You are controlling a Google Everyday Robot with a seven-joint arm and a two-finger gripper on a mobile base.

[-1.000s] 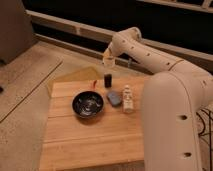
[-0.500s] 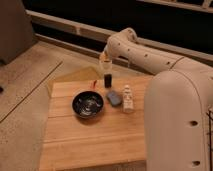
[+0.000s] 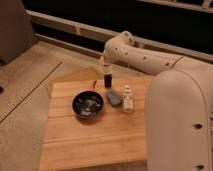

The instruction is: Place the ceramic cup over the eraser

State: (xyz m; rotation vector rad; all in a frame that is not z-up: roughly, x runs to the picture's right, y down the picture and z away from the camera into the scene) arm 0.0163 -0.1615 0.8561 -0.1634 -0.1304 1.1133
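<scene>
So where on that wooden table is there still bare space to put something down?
The whole near half of the table, in front of the black bowl, is bare. The far end is crowded: the bowl, grey-blue object, small bottle and eraser cluster there, with the gripper holding the cup above the eraser.

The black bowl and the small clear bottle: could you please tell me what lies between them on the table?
In the camera view, a flat grey-blue object lies between the black bowl and the clear bottle. The gripper, shut, is behind them, above the eraser.
</scene>
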